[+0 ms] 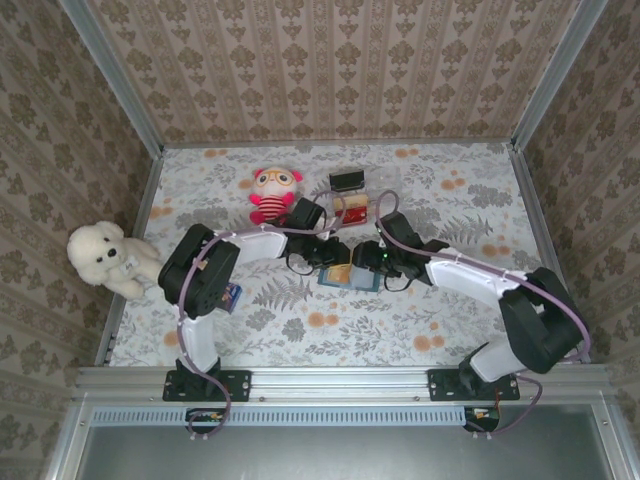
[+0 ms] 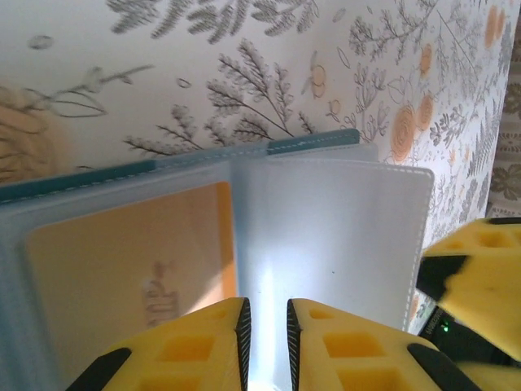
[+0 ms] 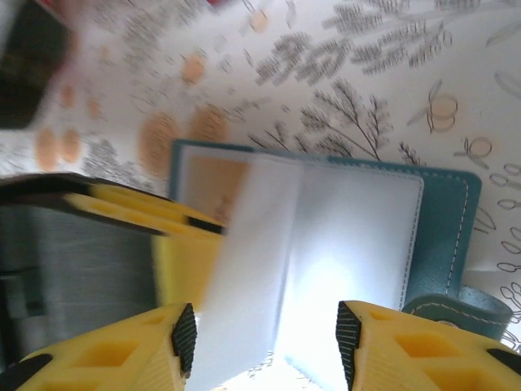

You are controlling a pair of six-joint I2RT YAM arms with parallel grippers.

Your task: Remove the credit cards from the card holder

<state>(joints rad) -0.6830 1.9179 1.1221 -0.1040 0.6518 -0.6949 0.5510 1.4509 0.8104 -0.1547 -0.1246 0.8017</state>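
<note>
Orange-gold credit card (image 2: 130,269) lies sleeved in the card holder (image 1: 362,281), on the panel toward your left arm. Your left gripper (image 2: 267,322) is closing on the holder's clear middle leaf (image 2: 326,236); your right gripper (image 3: 265,334), fingers spread, would have to reach across that leaf.

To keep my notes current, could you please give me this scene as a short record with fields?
card holder: lying open on the floral table, clear sleeves showing
orange card: inside a sleeve, not yet out
left hand: nearly shut on a clear sleeve's edge
right hand: open, straddling the sleeves
nearby: pink plush doll, white plush dog
</note>
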